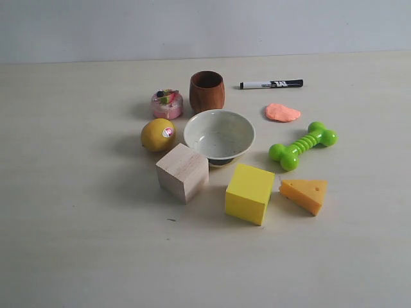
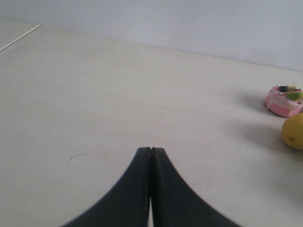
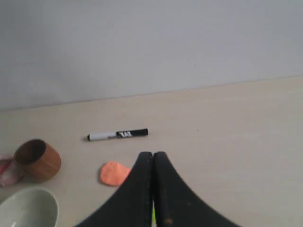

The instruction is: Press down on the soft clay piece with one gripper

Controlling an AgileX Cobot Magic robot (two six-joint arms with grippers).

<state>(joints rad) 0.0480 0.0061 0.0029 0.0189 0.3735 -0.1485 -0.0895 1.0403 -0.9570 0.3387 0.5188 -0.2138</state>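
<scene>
The soft clay piece [image 1: 282, 112] is laid flat on the counter [image 1: 77, 244], between the marker [image 1: 271, 84] and the green bone toy [image 1: 302, 145] (touching neither). The right hand [image 3: 153, 153] is clenched on nothing, apart from the clay. The left hand [image 2: 150, 150] is also clenched, empty.

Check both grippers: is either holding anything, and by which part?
Nothing held: left gripper and right gripper are both shut and empty; the soft clay piece lies free.
</scene>
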